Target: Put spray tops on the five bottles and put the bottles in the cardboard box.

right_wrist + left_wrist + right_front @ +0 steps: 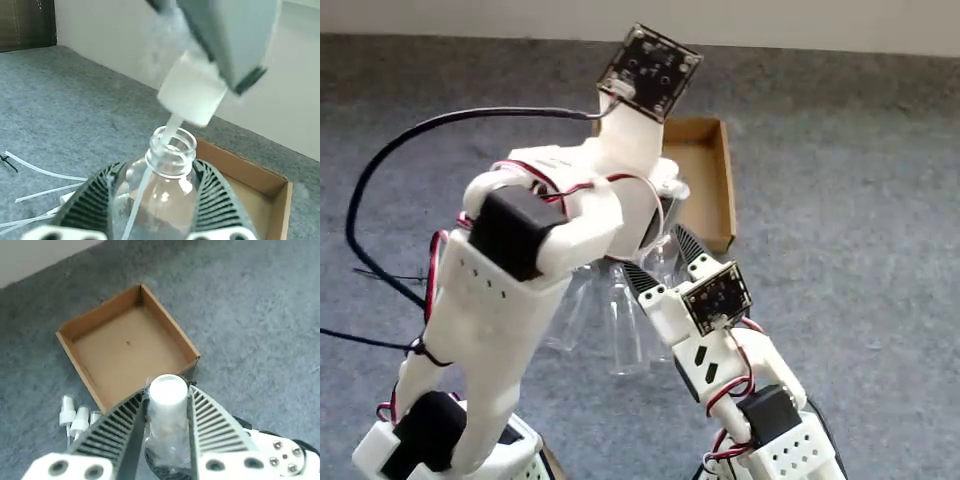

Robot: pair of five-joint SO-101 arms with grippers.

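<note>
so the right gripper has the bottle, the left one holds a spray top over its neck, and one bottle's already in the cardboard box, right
The cardboard box is empty, as the left wrist view shows. Otherwise yes: the right gripper grips the bottle, the left gripper holds a spray top over its neck.

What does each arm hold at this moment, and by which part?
The left arm's jaws hold the white plastic spray top by its head; the right arm's jaws hold the clear plastic bottle by its shoulder.

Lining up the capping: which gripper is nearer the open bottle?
Right. The right gripper clamps the bottle; the left gripper holds a spray top at its neck.
</note>
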